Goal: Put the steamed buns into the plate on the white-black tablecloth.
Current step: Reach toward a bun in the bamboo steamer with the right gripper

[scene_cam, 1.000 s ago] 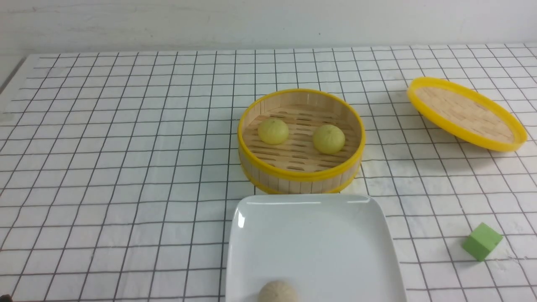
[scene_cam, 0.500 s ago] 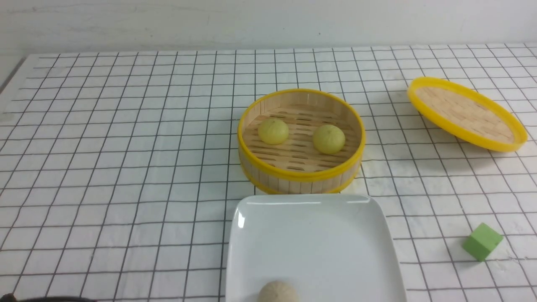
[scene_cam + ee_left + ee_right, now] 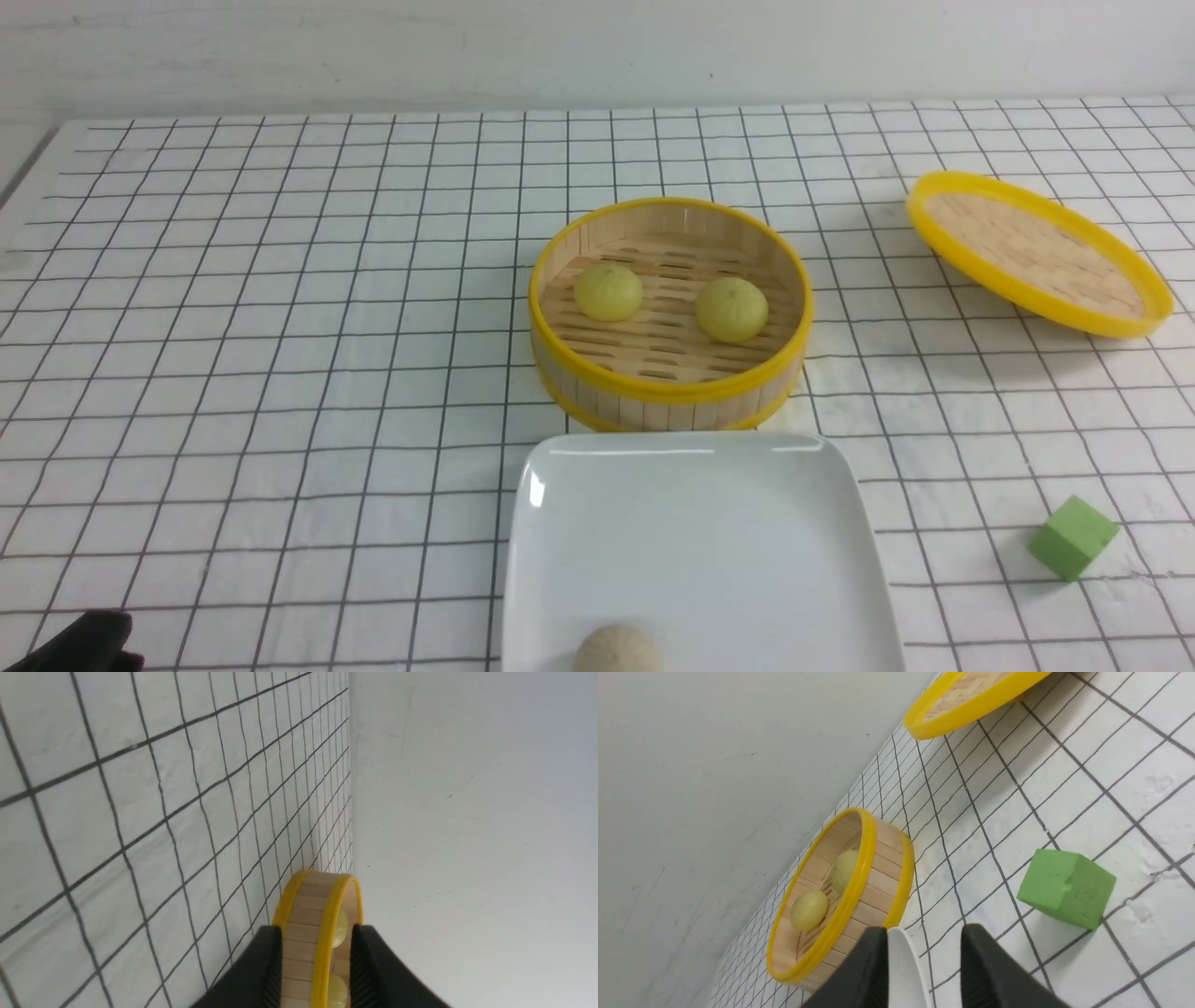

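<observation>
Front view: white cloth with thin black grid, slightly wrinkled, i.e. white-black tablecloth [image 3: 280, 373], covers whole table. Round bamboo steamer basket with yellow rim [image 3: 667, 390] mid-table, top uncovered. Two small pale yellow-green domed steamed buns sit inside on its slatted floor, apart from each other: left bun [image 3: 608, 291], right bun [image 3: 732, 309]. Neither is on the plate yet.

Large glossy white rounded-square plate [image 3: 700, 523] lies on the near side of the basket, far rim just beside basket wall; touching or not, cannot tell. Duller beige-grey bun [image 3: 618, 651] rests on the plate's near part, cut off by frame bottom. Yellow-rimmed bamboo lid [image 3: 1036, 252] far right, tilted, well apart from basket. Small green cube [image 3: 1074, 538] on cloth right of plate, apart from it.

Left wrist view: left gripper [image 3: 317, 931], black fingers [image 3: 261, 970] parted at a middling gap, nothing gripped; basket seen edge-on beyond the gap, away from the tips. A dark bit of it pokes into front view's lower-left corner.

Right wrist view: right gripper [image 3: 924, 931], black fingers parted about the same, empty, above the cloth; plate rim and basket beyond, green cube off to one side, not touched
</observation>
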Motion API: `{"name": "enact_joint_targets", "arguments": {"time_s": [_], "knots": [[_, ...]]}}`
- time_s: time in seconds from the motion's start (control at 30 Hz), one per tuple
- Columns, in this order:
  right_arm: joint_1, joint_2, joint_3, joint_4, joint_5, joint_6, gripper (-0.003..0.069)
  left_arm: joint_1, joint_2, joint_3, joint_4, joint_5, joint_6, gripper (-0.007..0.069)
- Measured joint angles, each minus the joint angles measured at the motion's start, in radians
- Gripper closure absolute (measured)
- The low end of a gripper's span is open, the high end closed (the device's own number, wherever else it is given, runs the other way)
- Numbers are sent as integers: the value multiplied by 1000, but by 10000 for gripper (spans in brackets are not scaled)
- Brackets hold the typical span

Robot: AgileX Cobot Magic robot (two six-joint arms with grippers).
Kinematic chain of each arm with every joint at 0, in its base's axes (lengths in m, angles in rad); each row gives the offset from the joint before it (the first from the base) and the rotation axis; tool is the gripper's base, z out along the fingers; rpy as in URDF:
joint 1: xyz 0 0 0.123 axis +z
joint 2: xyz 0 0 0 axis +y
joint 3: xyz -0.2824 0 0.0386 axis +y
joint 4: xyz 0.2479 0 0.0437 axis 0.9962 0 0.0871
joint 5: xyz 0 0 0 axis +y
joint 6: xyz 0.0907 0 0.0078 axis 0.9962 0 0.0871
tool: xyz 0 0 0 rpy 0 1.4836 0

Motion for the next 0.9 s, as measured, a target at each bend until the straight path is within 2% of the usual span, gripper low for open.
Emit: {"name": "enact_joint_targets", "arguments": {"time_s": [0.03, 0.13, 0.23, 0.33, 0.37, 0.4, 0.47, 0.6, 0.7, 0.77, 0.8, 0.83, 0.9], "knots": [[0, 0, 0, 2, -1, -2, 419, 0, 0, 0, 0, -3, 3, 387], [0, 0, -9, 4, -10, -62, 419, -5, 0, -45, 0, -24, 123, 408], [0, 17, -112, -15, -19, -161, 442, -15, 0, -200, 1, -2, 360, 466], [0, 102, -244, -88, -5, -249, 507, -15, 56, -369, 6, 86, 558, 549], [0, 196, -338, -169, 54, -285, 587, -16, 144, -458, 20, 224, 665, 600], [0, 220, -348, -189, 63, -290, 603, -16, 156, -467, 22, 224, 674, 603], [0, 337, -444, -285, 189, -297, 661, -16, 290, -536, 46, 402, 737, 622], [0, 599, -588, -479, 493, -262, 671, -16, 563, -597, 95, 698, 799, 622], [-1, 761, -661, -523, 627, -223, 671, -16, 725, -608, 102, 773, 867, 622], [-1, 849, -699, -489, 651, -242, 670, -16, 795, -609, 93, 773, 898, 622], [9, 928, -731, -407, 652, -315, 666, -16, 867, -609, 75, 753, 929, 622], [14, 938, -734, -380, 651, -330, 665, -16, 867, -609, 72, 749, 932, 622], [76, 1062, -777, -171, 635, -524, 647, -16, 935, -609, 32, 688, 975, 622]]}}
